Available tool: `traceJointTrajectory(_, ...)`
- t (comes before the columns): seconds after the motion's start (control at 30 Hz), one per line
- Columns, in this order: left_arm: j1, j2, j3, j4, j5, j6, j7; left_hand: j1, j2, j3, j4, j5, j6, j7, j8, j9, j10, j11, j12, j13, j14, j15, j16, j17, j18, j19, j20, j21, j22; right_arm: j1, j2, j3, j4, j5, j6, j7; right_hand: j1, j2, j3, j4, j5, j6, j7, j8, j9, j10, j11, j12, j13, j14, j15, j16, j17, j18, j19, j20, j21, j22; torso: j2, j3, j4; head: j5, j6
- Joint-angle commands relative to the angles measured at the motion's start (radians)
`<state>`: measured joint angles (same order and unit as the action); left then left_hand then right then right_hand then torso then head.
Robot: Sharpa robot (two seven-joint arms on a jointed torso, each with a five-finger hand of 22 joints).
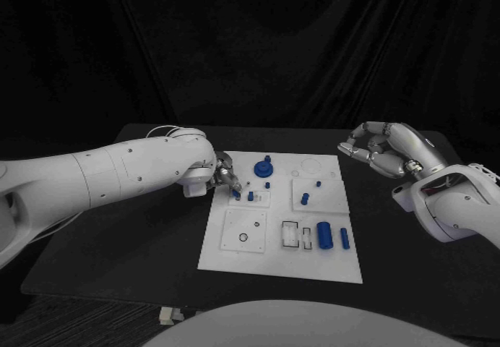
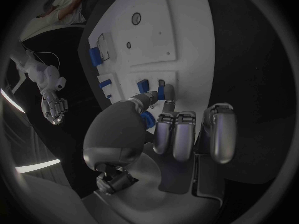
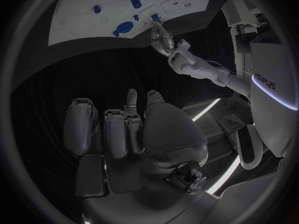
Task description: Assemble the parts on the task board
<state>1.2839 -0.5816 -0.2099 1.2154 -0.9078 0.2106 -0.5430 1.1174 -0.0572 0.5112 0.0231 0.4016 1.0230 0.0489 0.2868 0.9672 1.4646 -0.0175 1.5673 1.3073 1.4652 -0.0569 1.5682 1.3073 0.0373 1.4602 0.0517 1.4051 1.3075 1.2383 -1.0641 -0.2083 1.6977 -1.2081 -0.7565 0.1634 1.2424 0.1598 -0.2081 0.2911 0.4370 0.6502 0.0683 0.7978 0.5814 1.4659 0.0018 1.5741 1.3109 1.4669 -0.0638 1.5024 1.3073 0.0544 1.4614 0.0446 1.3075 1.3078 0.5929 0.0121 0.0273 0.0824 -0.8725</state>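
The white task board (image 1: 281,256) lies mid-table, also seen in the left wrist view (image 2: 149,40) and the right wrist view (image 3: 74,20). My left hand (image 1: 224,176) reaches over the board's far left corner. Its thumb and a fingertip (image 2: 169,103) pinch a small blue peg (image 2: 162,91) right at the board's surface. That peg (image 3: 154,18) sits at the left hand's (image 3: 162,36) fingertips. My right hand (image 1: 381,148) hovers above the black table to the right of the board, fingers curled in, with nothing in them.
A blue round gear-like part (image 1: 264,169) stands on the board's far end, with short blue pegs (image 1: 304,199) near it. Two blue cylinders (image 1: 325,236) lie at the near right beside white slots (image 1: 295,235). A square inset plate (image 1: 245,231) sits at the near left.
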Motion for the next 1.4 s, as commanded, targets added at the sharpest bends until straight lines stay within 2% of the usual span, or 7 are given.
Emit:
traceJointTrajectory(0.03,-0.008,0.001,-0.003,0.005,0.000,0.013,0.011,0.001,0.011,0.016,-0.012,0.004,0.001,-0.008,0.003,-0.001,0.106,-0.006,0.003,0.263,0.106,-0.007,0.003,0.264,0.008,-0.008,-0.002,-0.003,0.204,-0.003,-0.001,0.001,0.001,-0.006,0.006,-0.018,0.013,0.000,-0.002,-0.003,0.006,0.006,-0.003,0.005,-0.001,0.105,-0.009,-0.003,0.260,0.077,-0.008,-0.006,0.129,0.008,0.002,-0.005,-0.005,0.179,0.000,0.0001,0.0002,0.000,0.000)
traceJointTrajectory(0.63,-0.010,-0.006,-0.003,0.017,0.000,0.034,0.006,0.001,0.011,0.019,-0.013,0.003,0.001,-0.008,0.004,0.000,0.106,-0.006,0.003,0.263,0.106,-0.007,0.003,0.264,0.008,-0.009,-0.002,-0.005,0.203,-0.004,0.000,0.001,0.000,-0.006,0.009,-0.025,0.013,0.000,-0.002,-0.003,0.006,0.006,-0.003,0.005,-0.001,0.105,-0.009,-0.003,0.260,0.077,-0.008,-0.006,0.129,0.008,0.002,-0.005,-0.005,0.179,0.000,0.0003,-0.0005,0.002,0.000)
traceJointTrajectory(1.3,-0.011,-0.004,-0.003,0.004,0.000,0.039,0.005,0.002,0.011,0.021,-0.016,0.003,-0.001,-0.008,0.004,0.001,0.106,-0.006,0.003,0.263,0.106,-0.008,0.003,0.264,0.009,-0.011,-0.002,-0.007,0.202,-0.004,0.000,0.001,0.000,-0.006,0.014,-0.031,0.013,0.001,-0.003,-0.001,0.005,0.008,-0.003,0.006,-0.002,0.105,-0.009,-0.003,0.260,0.076,-0.008,-0.008,0.126,0.009,0.001,-0.005,-0.008,0.179,0.000,0.0003,-0.0005,0.002,0.000)
traceJointTrajectory(1.33,-0.012,-0.003,-0.003,0.004,0.000,0.038,0.006,0.000,0.010,0.021,-0.017,-0.004,-0.002,-0.007,0.004,0.002,0.106,-0.005,0.003,0.263,0.106,-0.008,0.003,0.264,0.009,-0.011,-0.002,-0.008,0.202,-0.004,-0.001,0.001,0.000,-0.006,0.014,-0.031,0.013,0.001,-0.003,-0.001,0.005,0.008,-0.003,0.006,-0.002,0.105,-0.009,-0.003,0.260,0.076,-0.008,-0.008,0.126,0.009,0.001,-0.005,-0.008,0.179,0.000,0.0002,-0.0006,0.002,0.000)
traceJointTrajectory(1.4,-0.012,-0.003,-0.003,0.003,0.000,0.038,0.006,-0.010,0.012,0.018,-0.014,-0.044,-0.006,-0.007,0.004,0.006,0.106,-0.005,0.003,0.263,0.106,-0.007,0.003,0.264,0.009,-0.012,-0.002,-0.010,0.201,-0.004,-0.001,0.001,0.000,-0.006,0.015,-0.032,0.014,0.002,-0.003,-0.001,0.005,0.008,-0.003,0.006,-0.003,0.105,-0.009,-0.003,0.260,0.076,-0.008,-0.007,0.126,0.009,0.001,-0.005,-0.008,0.179,0.000,0.0003,-0.0004,0.002,0.000)
